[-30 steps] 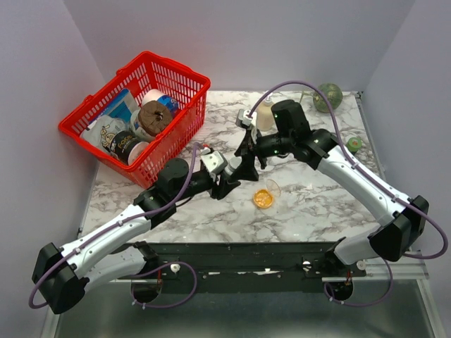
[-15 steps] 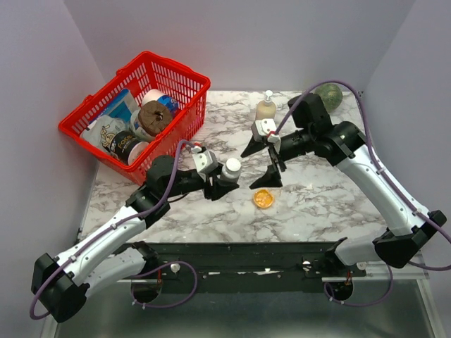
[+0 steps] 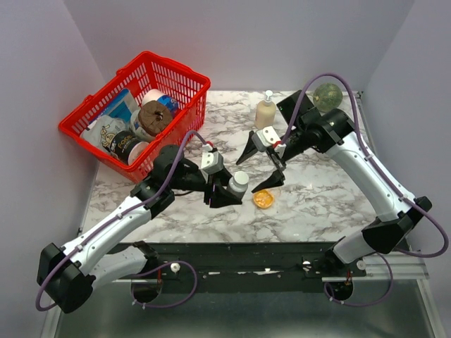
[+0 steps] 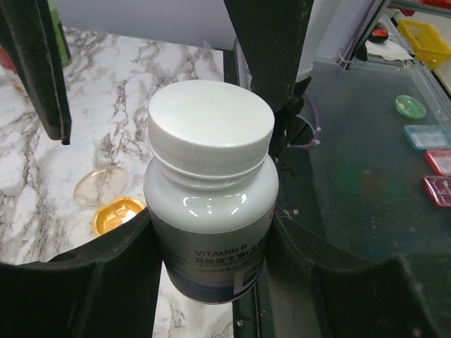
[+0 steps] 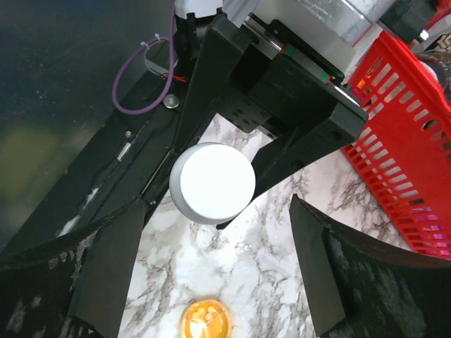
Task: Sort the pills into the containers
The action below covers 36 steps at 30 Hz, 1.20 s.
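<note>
Bare marble table (image 3: 331,204) lies open to the right; the basket (image 3: 137,113) stands well apart, far left. My left gripper (image 3: 227,191) is clamped on the capped bottle (image 3: 238,183). My right gripper (image 3: 246,176), jaws spread, straddles its cap. The pills (image 3: 263,200) fill a dish (image 4: 116,215) just right of the bottle.

The basket (image 3: 184,74) sits at the table's (image 3: 317,204) far left, packed with goods; the pump bottle (image 3: 266,111) stands at the far middle, a round object (image 3: 328,96) in the far right corner; near the table's middle we find the pill bottle (image 3: 238,182) between the left gripper's (image 3: 231,190) fingers, seemingly off the surface; the dish (image 3: 263,199) lies just right of it, the pills (image 5: 205,318) inside; a second dish (image 4: 101,185) touches it behind; the right gripper (image 3: 246,176) straddles the bottle's cap, apart from it.
</note>
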Each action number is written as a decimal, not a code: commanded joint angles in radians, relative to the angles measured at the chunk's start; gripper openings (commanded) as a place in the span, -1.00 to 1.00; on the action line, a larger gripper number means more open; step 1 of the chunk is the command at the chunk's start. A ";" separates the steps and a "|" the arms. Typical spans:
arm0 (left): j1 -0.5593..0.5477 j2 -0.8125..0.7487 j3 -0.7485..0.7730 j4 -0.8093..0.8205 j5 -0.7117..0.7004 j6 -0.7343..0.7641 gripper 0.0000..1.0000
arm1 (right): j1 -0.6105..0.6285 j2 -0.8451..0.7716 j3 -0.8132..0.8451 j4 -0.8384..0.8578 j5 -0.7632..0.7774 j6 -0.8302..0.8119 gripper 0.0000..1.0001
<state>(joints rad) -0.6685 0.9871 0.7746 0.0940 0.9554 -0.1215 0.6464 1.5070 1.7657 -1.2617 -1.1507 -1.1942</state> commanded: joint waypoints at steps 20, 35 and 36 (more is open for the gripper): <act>0.007 0.048 0.074 -0.073 0.057 0.045 -1.00 | 0.044 0.062 0.048 -0.062 -0.052 0.085 -0.19; 0.007 -0.048 0.048 -0.025 -0.186 0.137 -1.00 | 0.044 0.016 -0.165 0.285 0.046 0.624 -0.48; 0.007 -0.050 0.046 -0.013 -0.204 0.131 -1.00 | 0.044 -0.008 -0.204 0.395 0.098 0.655 -0.48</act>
<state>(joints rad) -0.6674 0.9684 0.7975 -0.0410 0.9039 -0.0166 0.6777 1.5505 1.7164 -1.0904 -1.2110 -0.7918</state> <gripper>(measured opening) 0.595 0.480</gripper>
